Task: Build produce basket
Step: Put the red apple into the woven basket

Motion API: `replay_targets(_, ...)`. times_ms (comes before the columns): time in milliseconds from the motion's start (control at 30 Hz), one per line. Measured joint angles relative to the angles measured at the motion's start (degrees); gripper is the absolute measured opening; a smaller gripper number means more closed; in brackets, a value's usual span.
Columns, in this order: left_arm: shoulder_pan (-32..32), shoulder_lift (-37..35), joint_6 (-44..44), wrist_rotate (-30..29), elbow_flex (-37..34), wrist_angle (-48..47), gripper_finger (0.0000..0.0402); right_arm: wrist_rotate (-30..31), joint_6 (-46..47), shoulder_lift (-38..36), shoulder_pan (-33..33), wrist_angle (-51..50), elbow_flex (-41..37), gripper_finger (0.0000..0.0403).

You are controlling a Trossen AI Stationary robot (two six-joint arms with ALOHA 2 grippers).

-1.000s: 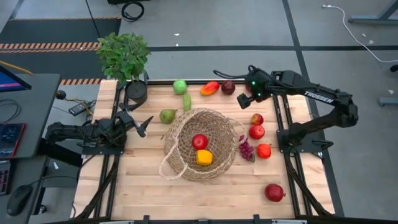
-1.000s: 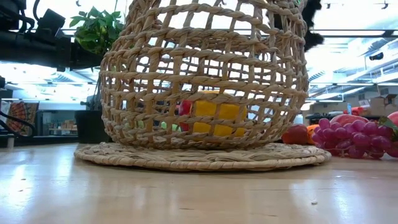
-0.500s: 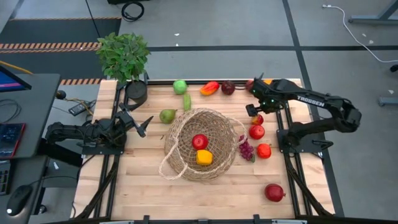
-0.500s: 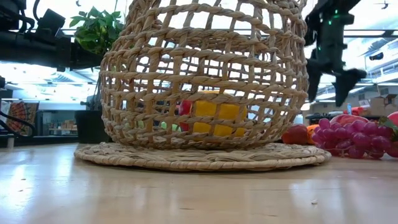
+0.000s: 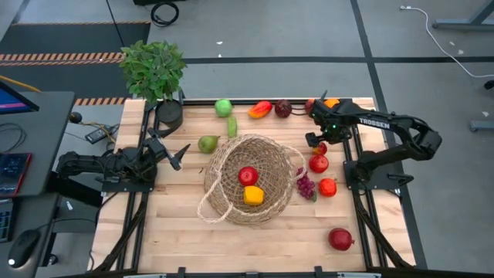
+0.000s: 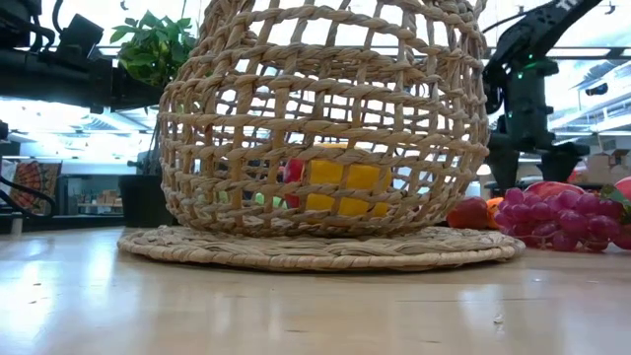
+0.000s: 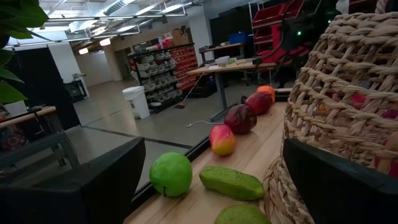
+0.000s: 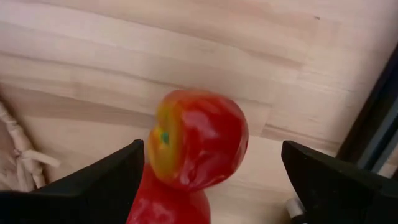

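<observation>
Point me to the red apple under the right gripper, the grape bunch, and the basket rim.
red apple [image 8: 198,140]: right wrist view, on its shiny red side.
grape bunch [image 5: 306,187]: high view, on the cluster's middle.
basket [image 5: 218,153]: high view, on the woven rim's left side.

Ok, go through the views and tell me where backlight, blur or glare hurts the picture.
Low view: bright ceiling lights behind the basket leave the right arm's gripper a dark silhouette. Right wrist view: the red apple is near and soft-edged, with small highlights on its skin. Left wrist view: the dark fingers are blurred while the green apple is clear. High view: even light, no glare.
</observation>
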Motion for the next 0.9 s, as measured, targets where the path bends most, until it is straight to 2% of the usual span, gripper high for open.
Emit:
replay_targets(433,-0.02,0.00,0.02,0.00,0.00,0.00,0.0388,-4.60,-1.86,7.00,-0.68,4.25,-0.70,0.0379)
replay_targets(900,-0.02,0.00,0.01,0.00,0.00,-0.02,0.0388,-5.04,-3.10,9.58,-0.57,5.18,-0.67,0.0314)
